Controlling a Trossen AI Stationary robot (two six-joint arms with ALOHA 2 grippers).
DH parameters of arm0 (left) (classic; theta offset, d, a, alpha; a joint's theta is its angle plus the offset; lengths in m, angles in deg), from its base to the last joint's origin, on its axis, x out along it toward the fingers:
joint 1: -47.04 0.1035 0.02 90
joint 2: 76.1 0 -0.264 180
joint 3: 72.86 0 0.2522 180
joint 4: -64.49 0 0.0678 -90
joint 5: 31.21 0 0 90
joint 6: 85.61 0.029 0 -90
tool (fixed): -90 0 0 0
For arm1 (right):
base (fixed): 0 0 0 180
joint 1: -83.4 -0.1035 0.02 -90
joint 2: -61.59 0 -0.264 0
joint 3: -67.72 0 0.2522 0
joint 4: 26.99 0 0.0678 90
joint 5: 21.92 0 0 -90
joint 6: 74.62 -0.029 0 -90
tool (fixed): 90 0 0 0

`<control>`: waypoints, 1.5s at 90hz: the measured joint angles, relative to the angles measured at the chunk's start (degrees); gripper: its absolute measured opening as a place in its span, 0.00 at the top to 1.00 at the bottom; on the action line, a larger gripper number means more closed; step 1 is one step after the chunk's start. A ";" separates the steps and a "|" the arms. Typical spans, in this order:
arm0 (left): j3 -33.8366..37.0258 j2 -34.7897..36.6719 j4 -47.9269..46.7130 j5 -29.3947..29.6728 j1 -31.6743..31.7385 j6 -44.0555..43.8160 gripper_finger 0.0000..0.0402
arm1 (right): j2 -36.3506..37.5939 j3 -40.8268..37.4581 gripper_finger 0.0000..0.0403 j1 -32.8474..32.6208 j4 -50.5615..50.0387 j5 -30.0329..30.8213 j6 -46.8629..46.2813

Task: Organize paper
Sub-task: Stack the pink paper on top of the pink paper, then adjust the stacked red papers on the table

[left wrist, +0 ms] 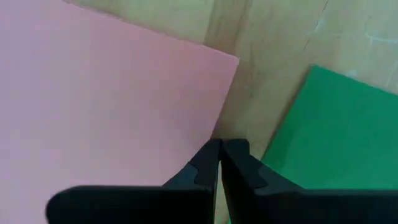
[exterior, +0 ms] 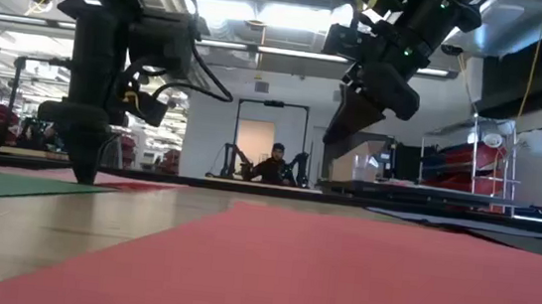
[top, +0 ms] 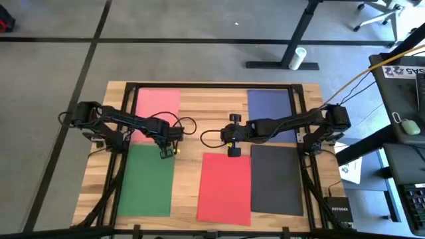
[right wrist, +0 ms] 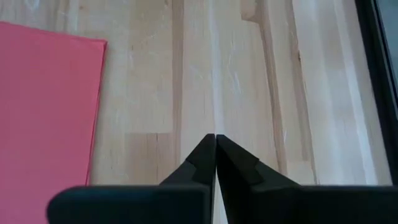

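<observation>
grey floor surrounds a wooden table (top: 189,113) with a black frame along its edges, and five sheets of paper lie flat on it. at the far left is the pink sheet (top: 158,106), and just in front of it, with a thin strip of bare wood between, is the green sheet (top: 147,179). at the far right lies the navy sheet (top: 271,109), with the dark grey sheet (top: 275,179) in front of it and the red sheet (top: 226,188) just beside that one, toward the middle. the left claw (left wrist: 219,152) sits low over the gap between the pink and green sheets, near the pink sheet's corner, with its fingers pressed together and holding nothing. the right claw (right wrist: 215,146) hangs above bare wood in the middle of the table, just beyond the far edge of the red sheet, its fingers also pressed together and empty; in the low view it is raised well clear of the surface. far back in the room a person (exterior: 275,162) sits by a doorway.
</observation>
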 joint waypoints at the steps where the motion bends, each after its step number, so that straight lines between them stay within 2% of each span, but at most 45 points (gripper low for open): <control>1: 0.00 0.00 0.00 0.01 0.00 -0.01 1.00 | 0.00 0.00 1.00 0.00 0.00 0.00 0.00; 16: -0.28 0.02 -0.34 0.44 -0.88 -1.22 1.00 | 0.00 0.00 1.00 0.00 0.02 0.00 0.00; 41: -6.85 2.44 0.08 0.83 -10.10 -7.19 1.00 | 0.00 0.00 1.00 0.00 0.03 0.00 0.00; 47: -8.82 2.47 4.26 0.67 -12.90 -8.57 1.00 | 0.00 0.00 1.00 -0.02 -0.07 0.02 0.01; 60: -9.97 1.44 20.57 0.28 -18.53 -7.56 1.00 | 0.74 0.00 1.00 -0.08 -1.52 0.63 -0.04; 77: -9.97 -4.83 34.79 0.40 -22.23 -7.32 1.00 | 5.16 0.00 1.00 -1.23 -3.53 0.85 -0.22; 99: -10.48 -16.68 52.70 0.20 -22.50 -5.88 1.00 | 11.85 -3.70 1.00 -3.59 -4.41 0.16 -2.62; 113: -13.60 -21.51 54.64 0.27 -21.66 -4.84 1.00 | 13.20 -6.07 1.00 -4.23 -4.65 1.64 -6.34; 135: -17.96 -26.29 49.11 0.77 -23.02 -4.74 1.00 | 13.25 -6.56 1.00 -4.27 -4.48 1.64 -6.47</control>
